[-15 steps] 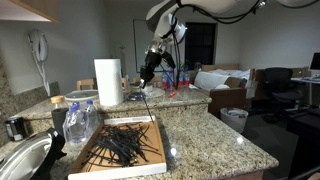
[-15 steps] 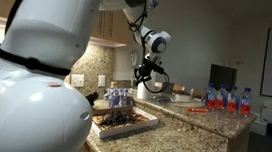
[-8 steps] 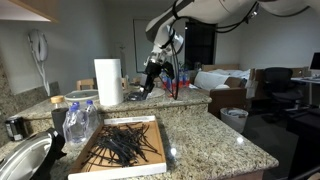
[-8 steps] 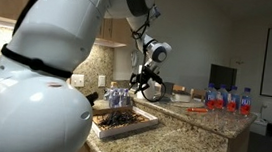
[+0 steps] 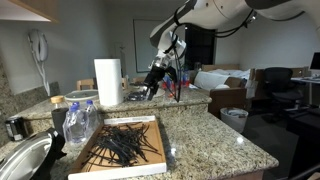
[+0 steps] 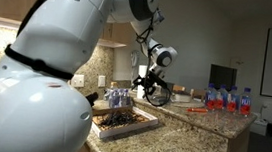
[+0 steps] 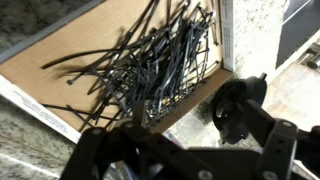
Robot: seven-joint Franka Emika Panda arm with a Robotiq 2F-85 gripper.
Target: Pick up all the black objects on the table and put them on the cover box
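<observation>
Item: cover box [image 5: 100, 168], shallow cardboard, lying flat on the granite tabletop [image 5: 215, 140]. Contents: a tangled heap of black ties [image 5: 125, 145] across its middle; the wrist view shows strands reaching toward one wall.
Robot's end effector [image 5: 153, 85]: held over the raised ledge, at 1 o'clock from the box and well apart from it. Its fingers stand wide open.
Also: paper towel roll [image 5: 108, 82] at its 9 o'clock; water bottles [image 5: 78, 125] at the box's 9 o'clock.
</observation>
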